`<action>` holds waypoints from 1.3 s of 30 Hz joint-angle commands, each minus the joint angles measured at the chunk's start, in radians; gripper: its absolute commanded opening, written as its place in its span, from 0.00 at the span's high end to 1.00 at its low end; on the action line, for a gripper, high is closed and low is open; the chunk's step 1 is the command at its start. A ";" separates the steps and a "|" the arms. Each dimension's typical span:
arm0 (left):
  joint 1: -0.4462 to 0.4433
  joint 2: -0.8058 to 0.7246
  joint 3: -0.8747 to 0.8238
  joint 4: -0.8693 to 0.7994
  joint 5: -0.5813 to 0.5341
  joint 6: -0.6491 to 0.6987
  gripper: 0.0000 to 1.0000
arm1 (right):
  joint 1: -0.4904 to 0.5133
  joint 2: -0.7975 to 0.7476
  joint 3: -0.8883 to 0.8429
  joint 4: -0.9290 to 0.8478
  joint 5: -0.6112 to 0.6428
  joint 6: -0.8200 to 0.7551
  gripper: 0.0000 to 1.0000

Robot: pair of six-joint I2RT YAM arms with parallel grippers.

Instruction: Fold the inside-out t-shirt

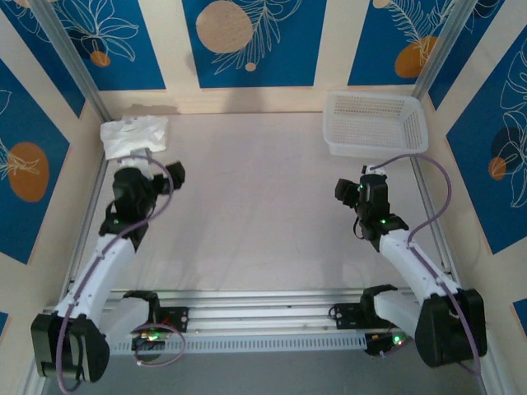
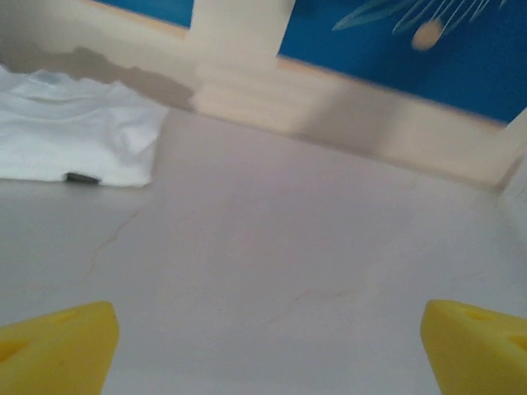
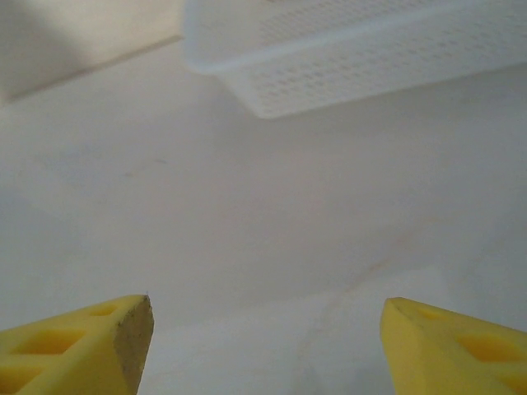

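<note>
The inside-out t-shirt (image 1: pixel 134 136) lies as a small white folded bundle in the far left corner of the table. In the left wrist view the t-shirt (image 2: pixel 74 132) sits at the upper left, its small dark tag (image 2: pixel 81 178) on the near edge. My left gripper (image 1: pixel 169 174) hovers just right of and nearer than the bundle, apart from it. It is open (image 2: pixel 272 354), with yellow fingertips (image 2: pixel 58 346) wide apart over bare table. My right gripper (image 1: pixel 352 191) stands open (image 3: pixel 268 346) on the right side with nothing between its fingertips (image 3: pixel 74 346).
A white plastic mesh basket (image 1: pixel 376 123) stands at the far right, just beyond the right gripper, and the same basket (image 3: pixel 370 58) shows in the right wrist view. Walls close in the table at the back and on both sides.
</note>
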 commanded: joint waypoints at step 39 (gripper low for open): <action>0.058 0.568 -0.234 0.759 0.056 0.359 0.01 | -0.133 0.453 -0.156 0.813 -0.248 -0.259 0.01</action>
